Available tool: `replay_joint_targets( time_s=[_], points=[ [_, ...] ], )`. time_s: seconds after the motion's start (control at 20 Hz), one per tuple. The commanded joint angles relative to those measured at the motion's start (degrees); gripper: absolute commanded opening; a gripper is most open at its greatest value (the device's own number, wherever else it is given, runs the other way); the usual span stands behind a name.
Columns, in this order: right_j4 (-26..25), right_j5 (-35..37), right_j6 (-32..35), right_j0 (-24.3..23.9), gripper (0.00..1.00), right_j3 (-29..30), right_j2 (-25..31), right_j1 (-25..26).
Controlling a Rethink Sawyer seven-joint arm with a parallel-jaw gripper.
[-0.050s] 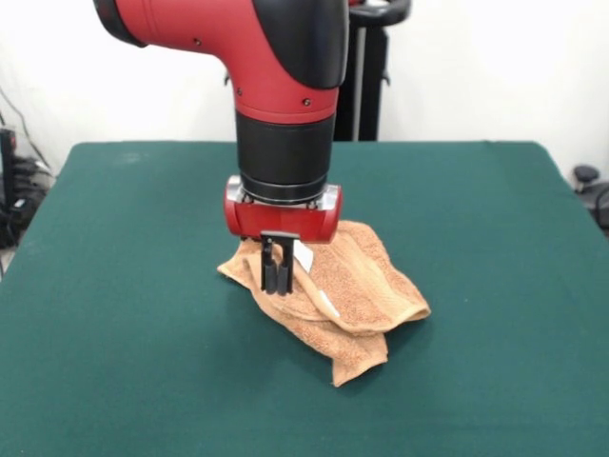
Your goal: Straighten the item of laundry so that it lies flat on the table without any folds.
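green table point(114, 314) fills the scene, with a white wall behind it. red and black arm point(276, 86) comes down from above to the middle of the table. its gripper point(276, 276) has its black fingers nearly together, holding nothing, above the towel point(357, 295). towel lies crumpled and folded over, directly under the gripper and spreading to its right and toward the camera. a white label point(304, 257) shows just right of the gripper.

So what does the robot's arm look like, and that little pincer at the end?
The arm is thick and rounded, shiny red with black sections and small dark screw dots. A black cylinder leads down to a red band with silver trim. Below it hangs the small black pincer, much thinner than the arm.
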Motion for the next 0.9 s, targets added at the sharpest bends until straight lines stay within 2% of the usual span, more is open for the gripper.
replay_joint_targets(
  time_s=[0.05, 0.1, 0.15, 0.9],
  points=[
    [-1.5, 7.4, 3.9, 1.6, 0.0, 3.3, 4.4, 0.9],
    [-1.5, 7.3, 3.9, 1.7, 0.0, 3.4, 4.4, 0.9],
    [-1.5, 6.7, 3.9, 1.6, 1.0, 3.5, 4.5, 0.8],
    [-1.0, 9.2, 4.3, 1.8, 1.0, 3.7, 4.4, -0.6]
  ],
)
